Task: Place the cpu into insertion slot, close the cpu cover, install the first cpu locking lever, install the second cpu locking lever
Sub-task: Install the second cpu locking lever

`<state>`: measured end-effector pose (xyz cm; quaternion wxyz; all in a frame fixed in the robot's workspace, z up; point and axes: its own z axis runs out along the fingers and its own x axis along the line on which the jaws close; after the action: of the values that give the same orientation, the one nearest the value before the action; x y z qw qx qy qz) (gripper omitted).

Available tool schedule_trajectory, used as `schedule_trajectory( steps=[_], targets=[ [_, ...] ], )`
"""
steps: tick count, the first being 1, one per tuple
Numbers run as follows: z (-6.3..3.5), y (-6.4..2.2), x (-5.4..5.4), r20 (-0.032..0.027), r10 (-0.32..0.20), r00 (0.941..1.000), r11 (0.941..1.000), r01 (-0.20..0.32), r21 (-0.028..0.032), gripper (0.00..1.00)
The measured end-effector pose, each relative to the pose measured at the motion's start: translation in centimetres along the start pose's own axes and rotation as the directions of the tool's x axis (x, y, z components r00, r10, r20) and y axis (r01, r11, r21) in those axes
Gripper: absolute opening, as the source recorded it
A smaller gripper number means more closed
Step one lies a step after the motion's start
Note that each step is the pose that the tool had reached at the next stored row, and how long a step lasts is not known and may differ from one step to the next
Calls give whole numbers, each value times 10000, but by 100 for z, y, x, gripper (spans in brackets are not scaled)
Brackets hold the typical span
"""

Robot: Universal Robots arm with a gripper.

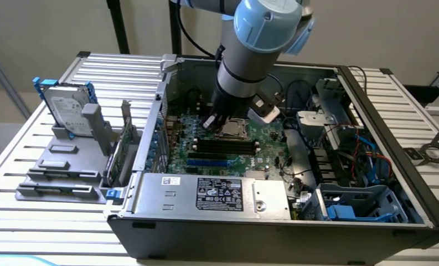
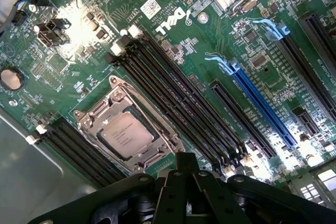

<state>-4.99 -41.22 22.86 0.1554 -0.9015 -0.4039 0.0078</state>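
The cpu, a flat square chip with a silvery-grey top, lies in the insertion slot on the green board. The cpu cover, a thin silver frame, lies flat around it with the chip showing through its window. My gripper is shut, its dark fingers meeting at a point just beside the cover's edge, with nothing held between them. In the exterior view my gripper hangs low inside the computer case, just to the exterior view's left of the slot. I cannot tell how the locking levers stand.
Long black memory slots run beside the socket, with a blue card slot further off. The power supply sits at the case's near wall, with cables and a blue drive cage at the exterior view's right. A hard drive stands outside.
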Motion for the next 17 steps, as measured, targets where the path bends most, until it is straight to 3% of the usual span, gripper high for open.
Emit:
schedule_trajectory(
  steps=[11, 17],
  targets=[
    [141, -50, 24, 92, -340, 9994, 9994, 340, 39, 11],
    [199, -46, 22, 102, -381, 9992, 9993, 380, 40, 11]
  ],
)
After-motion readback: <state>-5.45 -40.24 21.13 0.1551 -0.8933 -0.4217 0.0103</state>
